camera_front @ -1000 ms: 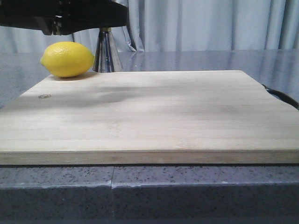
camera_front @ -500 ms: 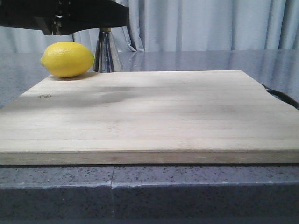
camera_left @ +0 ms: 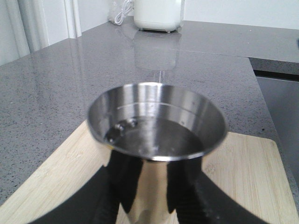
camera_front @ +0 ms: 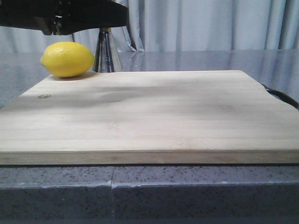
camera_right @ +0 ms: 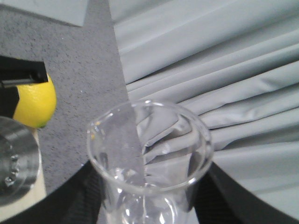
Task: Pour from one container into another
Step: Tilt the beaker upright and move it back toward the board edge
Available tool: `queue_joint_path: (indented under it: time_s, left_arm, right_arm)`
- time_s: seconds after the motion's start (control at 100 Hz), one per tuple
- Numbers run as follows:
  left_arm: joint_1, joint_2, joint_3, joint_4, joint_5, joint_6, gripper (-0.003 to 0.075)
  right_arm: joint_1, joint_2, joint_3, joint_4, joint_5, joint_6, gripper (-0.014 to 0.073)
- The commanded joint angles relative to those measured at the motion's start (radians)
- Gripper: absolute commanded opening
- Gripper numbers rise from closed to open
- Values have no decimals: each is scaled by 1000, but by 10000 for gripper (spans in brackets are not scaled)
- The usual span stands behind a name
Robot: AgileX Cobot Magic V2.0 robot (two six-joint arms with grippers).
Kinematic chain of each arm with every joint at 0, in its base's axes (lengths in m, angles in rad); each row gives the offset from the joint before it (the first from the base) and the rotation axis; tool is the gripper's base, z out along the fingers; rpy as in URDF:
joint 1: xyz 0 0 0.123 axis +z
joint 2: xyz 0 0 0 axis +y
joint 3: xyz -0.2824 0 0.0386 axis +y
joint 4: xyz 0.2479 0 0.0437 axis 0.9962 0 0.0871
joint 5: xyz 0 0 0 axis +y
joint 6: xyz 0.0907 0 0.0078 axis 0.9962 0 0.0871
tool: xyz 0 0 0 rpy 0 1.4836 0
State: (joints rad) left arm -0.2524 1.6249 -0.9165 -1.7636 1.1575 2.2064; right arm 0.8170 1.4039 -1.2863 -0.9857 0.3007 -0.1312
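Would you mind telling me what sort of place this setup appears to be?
Probably a kitchen: a speckled grey stone countertop carries a wooden cutting board with a lemon on it, and a white appliance stands at the back.

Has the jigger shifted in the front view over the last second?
No. The jigger is at the same spot beside the lemon, held in the left gripper above the cutting board, with the left arm's dark body above it unchanged.
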Motion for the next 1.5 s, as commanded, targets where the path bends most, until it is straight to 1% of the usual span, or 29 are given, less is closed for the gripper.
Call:
queue_joint_path:
  time_s: [0.0,0.18,0.3,0.41,0.51,0.65,0.73,0.86,0.98,1.09,1.2,1.31,1.49]
  left_arm:
    - [-10,-44,-31,-85,99,-6,228]
    - [-10,-44,-31,-85,99,-6,228]
    - [-10,-44,-31,-85,99,-6,228]
    - [-10,-44,-31,-85,99,-6,228]
    - [-10,-44,-31,-85,99,-6,228]
    - [-10,-44,-31,-85,99,-6,228]
    - [-10,-44,-31,-85,99,-6,228]
    - [-10,-44,-31,-85,99,-6,228]
    - [-10,-44,-31,-85,99,-6,228]
    - [-10,-44,-31,-85,99,-6,228]
    - [-10,-44,-31,-85,99,-6,228]
    - [-10,-44,-31,-85,99,-6,228]
    - [-10,-44,-31,-85,99,-6,228]
  right_arm:
    - [-3,-31,-41,36,-25,74,332]
    - [-11,-43,-41,40,-35,310,332]
    - [-58,-72,-41,45,-39,484,332]
    - [-145,-114,-8,53,-55,637,332]
    - [-238,-173,65,76,-104,709,332]
    - [-377,-249,219,98,-230,791,332]
    - [-462,-278,314,98,-345,836,332]
    - [-578,-291,469,98,-547,840,332]
    - [-654,-279,561,98,-738,840,332]
    - [-727,-245,608,87,-860,838,332]
    - [-774,-199,621,49,-959,831,332]
    - [-795,-145,621,35,-1049,813,332]
    - [-795,-61,621,17,-1102,726,332]
